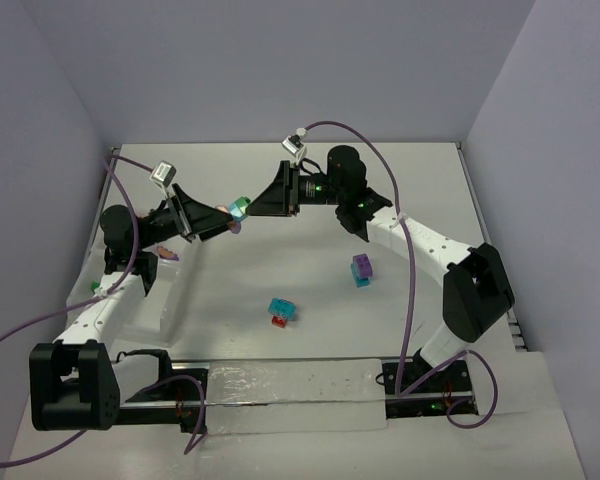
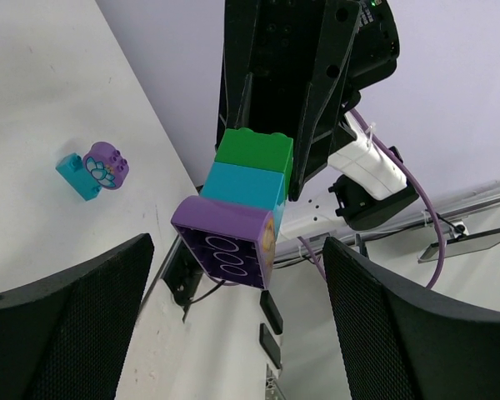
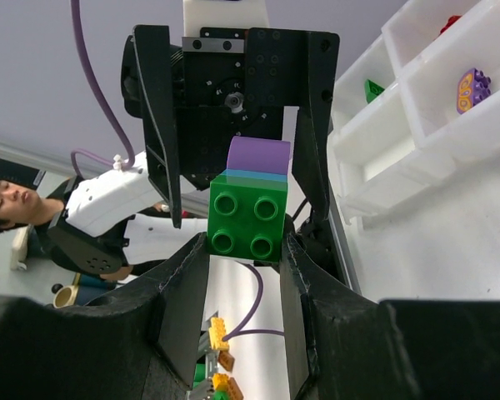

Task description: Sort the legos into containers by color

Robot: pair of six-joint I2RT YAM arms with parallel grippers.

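Left wrist view: splitting a mid-air stack [image 2: 243,196], by the look of it, with its green end clamped in the right gripper [image 3: 246,242] and its purple brick [image 2: 225,243] between the wide-spread fingers of the left gripper [image 2: 236,250], one at 9 o'clock, one at 3, neither touching. Next, probably: close left on purple alone and pull it off squarely, leaving cyan on green. For the drop afterwards, tray [image 3: 358,158] at 2 o'clock in right wrist view.
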